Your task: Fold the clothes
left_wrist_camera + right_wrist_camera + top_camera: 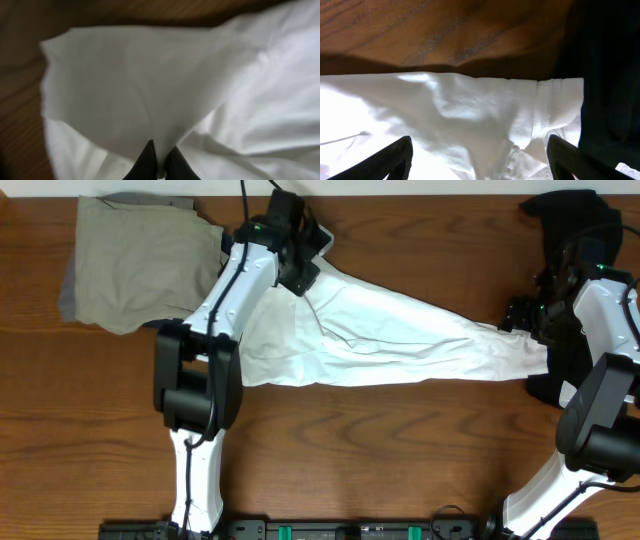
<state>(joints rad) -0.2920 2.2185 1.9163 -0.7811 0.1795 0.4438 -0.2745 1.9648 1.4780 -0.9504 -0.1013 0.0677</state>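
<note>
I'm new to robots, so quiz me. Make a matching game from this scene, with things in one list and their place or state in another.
1 white T-shirt
2 khaki garment
3 left end effector
4 right end effector

A open wide
B far left corner
C pinched shut on fabric
D stretched out in the middle

Pairs: 1-D, 2-B, 3-C, 4-A

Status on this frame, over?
Left gripper shut on white T-shirt. Right gripper open over its far end. Black garment beside that end; khaki garment far left.
</note>
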